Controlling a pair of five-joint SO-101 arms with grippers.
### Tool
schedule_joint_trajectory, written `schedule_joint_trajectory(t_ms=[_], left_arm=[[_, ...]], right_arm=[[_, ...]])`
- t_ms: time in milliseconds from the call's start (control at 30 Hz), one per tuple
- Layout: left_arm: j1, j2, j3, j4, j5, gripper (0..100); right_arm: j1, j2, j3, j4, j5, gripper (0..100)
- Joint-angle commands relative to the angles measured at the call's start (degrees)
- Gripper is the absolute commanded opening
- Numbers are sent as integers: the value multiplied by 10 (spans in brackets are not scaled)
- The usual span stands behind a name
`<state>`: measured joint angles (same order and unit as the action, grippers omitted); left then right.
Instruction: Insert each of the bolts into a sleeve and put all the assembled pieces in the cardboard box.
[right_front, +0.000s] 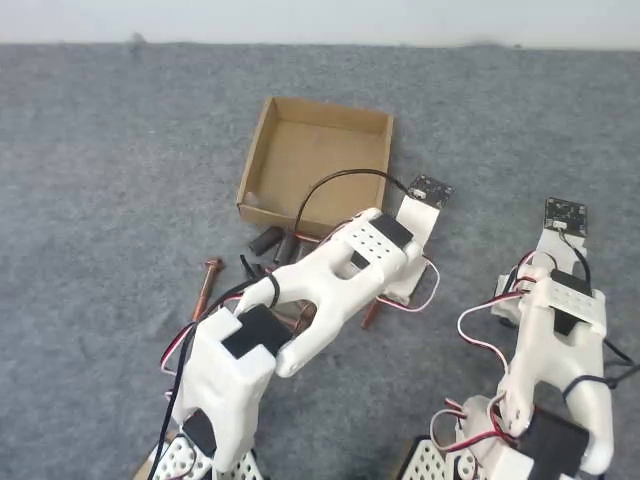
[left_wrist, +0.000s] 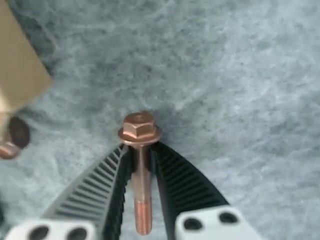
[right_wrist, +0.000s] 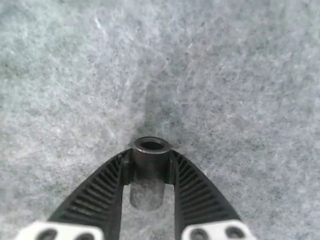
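Over the grey carpeted table (right_front: 110, 150) in the high view, an open square cardboard box (right_front: 262, 150) sits at 12 o'clock from the centre. At the box's 6 o'clock, just beside its near wall, lie two short black cylindrical sleeves (right_front: 267, 240). A loose copper hex-head bolt (right_front: 207, 290) lies at their 8 o'clock, head toward the box. The white left arm (right_front: 330, 280) reaches from 7 o'clock across the middle, ending just off the box's 5 o'clock corner. A short copper shank end (right_front: 372, 315) pokes out from under it. The white right arm (right_front: 555, 310) stands at 4 o'clock, well apart from the box.

From the left wrist view, the left gripper (left_wrist: 140, 150) has its ribbed black jaws closed narrow on a held copper bolt (left_wrist: 141, 180). The shank lies clamped between them, and the flanged hex head sits just past the fingertips, over the carpet. A corner of the cardboard box (left_wrist: 20, 65) shows nearby. Beside that corner is a dark round end with a copper piece touching it (left_wrist: 12, 140), too blurred to identify.

From the right wrist view, the right gripper (right_wrist: 150, 159) has its jaws pinched on a held black sleeve (right_wrist: 149, 172). The grip is across the barrel, and the open bore faces away from the wrist, above bare carpet.
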<state>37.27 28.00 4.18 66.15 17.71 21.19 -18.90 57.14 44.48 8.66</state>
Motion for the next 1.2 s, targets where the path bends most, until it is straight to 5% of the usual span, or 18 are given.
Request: schedule_joint_trajectory(t_ms=[0, 567, 833, 1167], left_arm=[[-45, -25, -20, 10, -36, 11], [-86, -316, 225, -125, -41, 11], [-207, -403, 349, -240, -38, 11], [-375, -477, 474, -222, -41, 11]], right_arm=[[-7, -1, -26, -8, 7, 6], [-7, -1, -26, -13, 6, 6], [-20, -1, -27, -14, 4, 6], [-47, -2, -29, -79, 3, 6]])
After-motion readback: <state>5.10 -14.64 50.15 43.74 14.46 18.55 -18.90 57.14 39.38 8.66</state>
